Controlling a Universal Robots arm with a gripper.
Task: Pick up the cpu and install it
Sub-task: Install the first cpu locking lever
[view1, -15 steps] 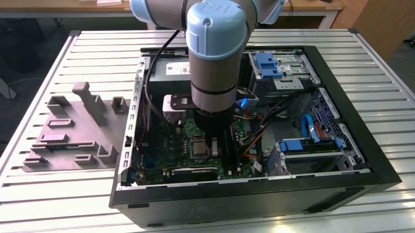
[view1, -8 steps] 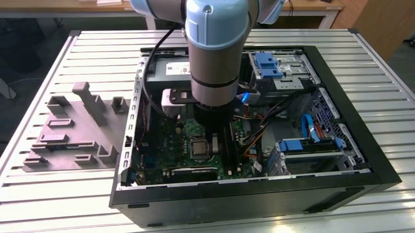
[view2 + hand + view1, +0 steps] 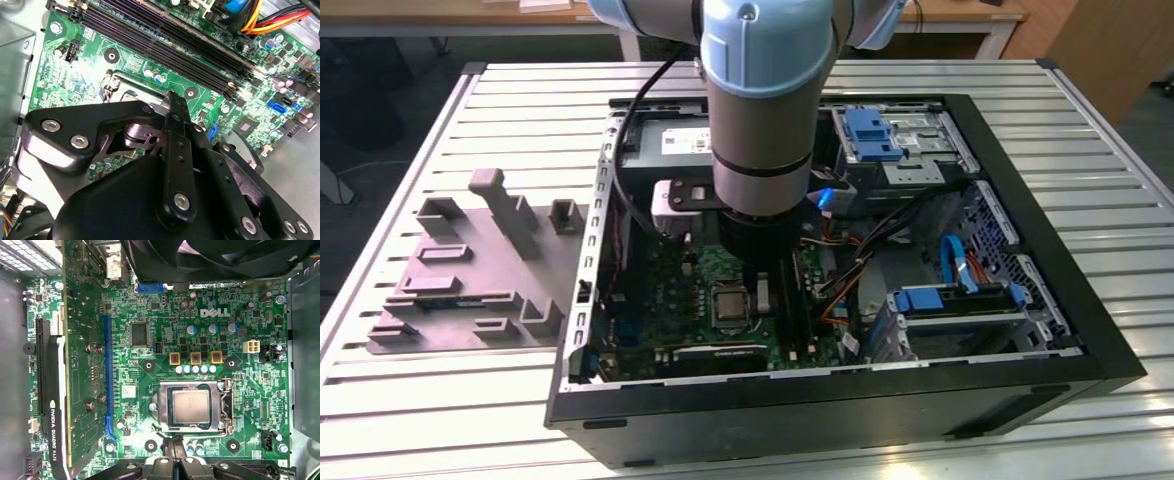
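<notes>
Seated in the motherboard (image 3: 150, 340) socket near the case's (image 3: 1067, 300) front edge: the cpu (image 3: 190, 405). Poised just above, fingers pressed together and empty: gripper (image 3: 176, 450), apparently released.

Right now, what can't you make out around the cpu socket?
- Second wrist view: the claw covers most of the socket; its contents are hidden.
- Exterior view: the arm hides part of the board; the socket is too small to judge seating.
- First wrist view: the cpu lies in the socket, but whether the latch is locked is unclear; the claw's body is cut off by the edge.
</notes>
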